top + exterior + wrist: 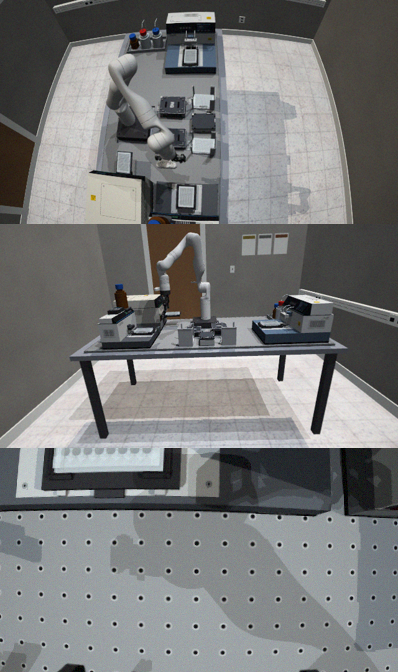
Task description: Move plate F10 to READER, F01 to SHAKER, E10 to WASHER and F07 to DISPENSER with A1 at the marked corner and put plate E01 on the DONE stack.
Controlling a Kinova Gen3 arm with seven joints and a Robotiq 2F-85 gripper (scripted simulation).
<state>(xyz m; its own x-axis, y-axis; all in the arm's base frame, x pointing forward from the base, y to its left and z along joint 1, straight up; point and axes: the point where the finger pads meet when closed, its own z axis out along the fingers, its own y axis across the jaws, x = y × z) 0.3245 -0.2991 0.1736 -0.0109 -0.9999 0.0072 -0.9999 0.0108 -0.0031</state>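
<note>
My gripper [174, 160] [166, 305] [192, 668] is open and empty. It points down over bare perforated deck, between the dark platforms and the dispenser. Only its fingertips show, at the bottom edge of the wrist view. A white well plate [124, 160] [172, 313] lies on the tray beside the white housing, to the left of my gripper. Another plate [186, 196] [143, 330] [107, 460] sits in the black frame of the dispenser. A third plate [190, 56] [270, 323] sits on the blue-based washer [174, 63]. I cannot read any plate labels.
Two stack racks, one [212, 102] [229, 336] and the other [213, 149] [185, 336], each show a white plate inside. A black nest [203, 121] lies between them. Two dark platforms, one [172, 106] and the other [180, 137], stand left of the racks. Three bottles [144, 38] stand at the washer end.
</note>
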